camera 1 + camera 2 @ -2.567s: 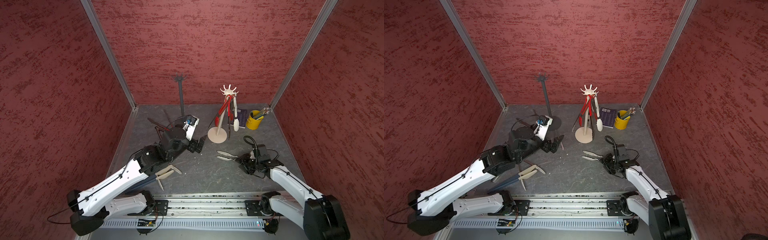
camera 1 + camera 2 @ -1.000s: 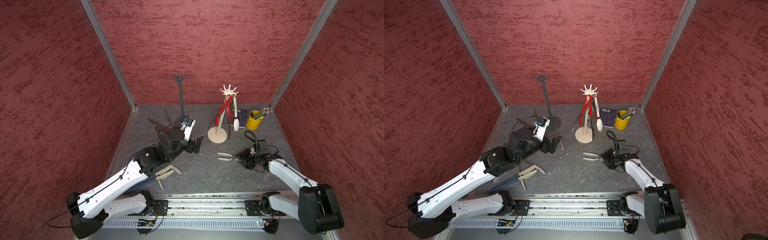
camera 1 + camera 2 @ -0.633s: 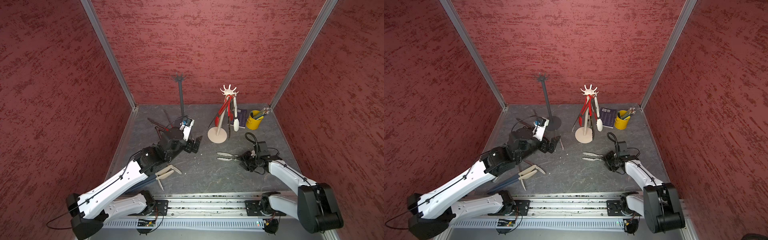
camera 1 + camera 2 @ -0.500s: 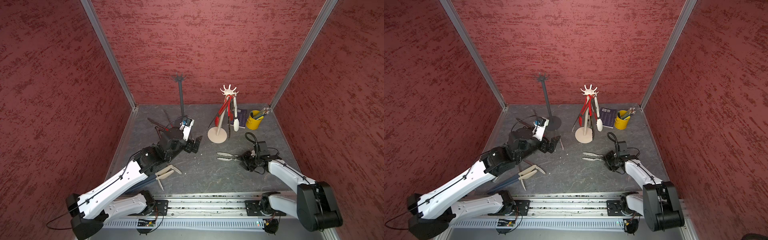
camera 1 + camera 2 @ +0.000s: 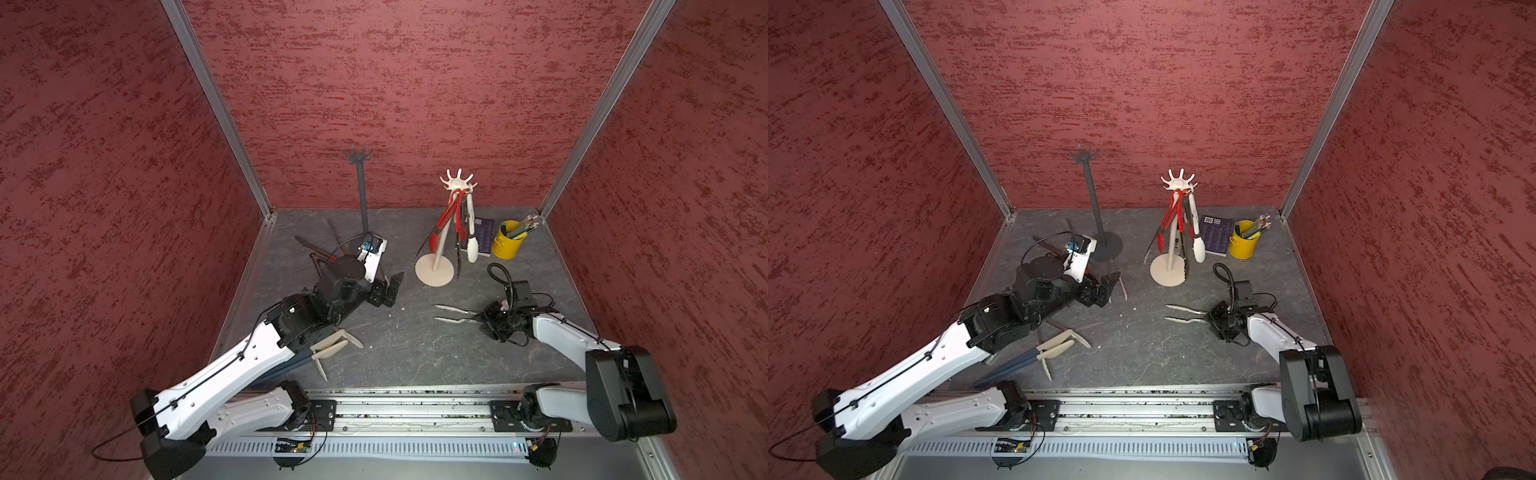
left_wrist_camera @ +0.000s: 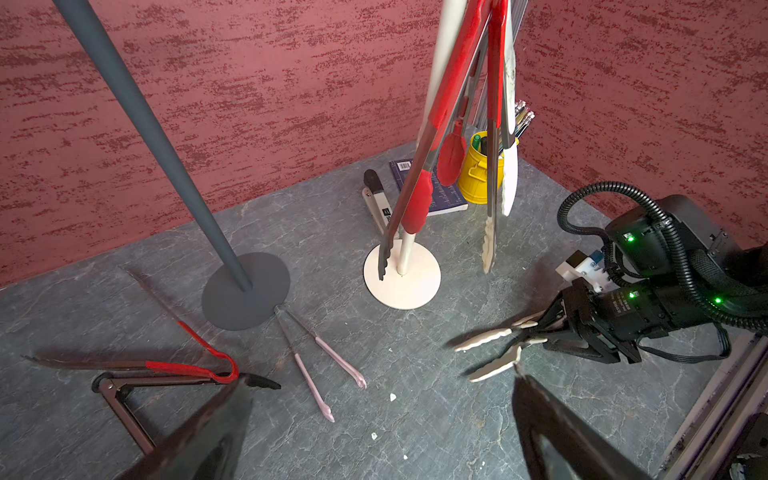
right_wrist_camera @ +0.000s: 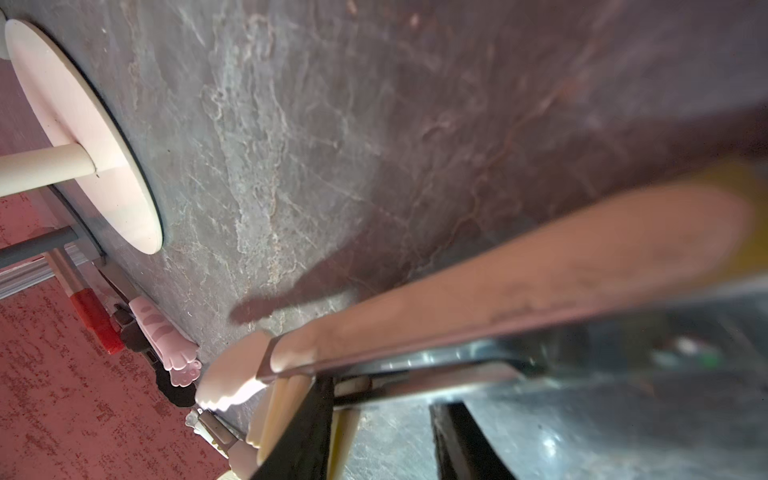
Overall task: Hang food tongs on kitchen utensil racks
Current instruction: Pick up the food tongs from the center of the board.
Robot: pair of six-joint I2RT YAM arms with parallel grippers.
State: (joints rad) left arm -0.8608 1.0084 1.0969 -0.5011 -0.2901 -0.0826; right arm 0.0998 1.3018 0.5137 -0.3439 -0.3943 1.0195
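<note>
Item: cream-tipped tongs [image 5: 453,314], right of centre in a top view; hinge end clasped by right gripper [image 5: 485,321]; left gripper [image 5: 393,286] gaping, empty; hazards: springy arms slipping from an end-grip; snagging hanging tongs [image 5: 447,216] crowding the cream rack [image 5: 457,185].

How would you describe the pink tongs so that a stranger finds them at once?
Find the dark grey rack, the tall pole with nothing hanging on it. The pink tongs lie flat on the table, their joined end at its round base. Their arms end in pale pink, unlike the red tongs beside them.
</note>
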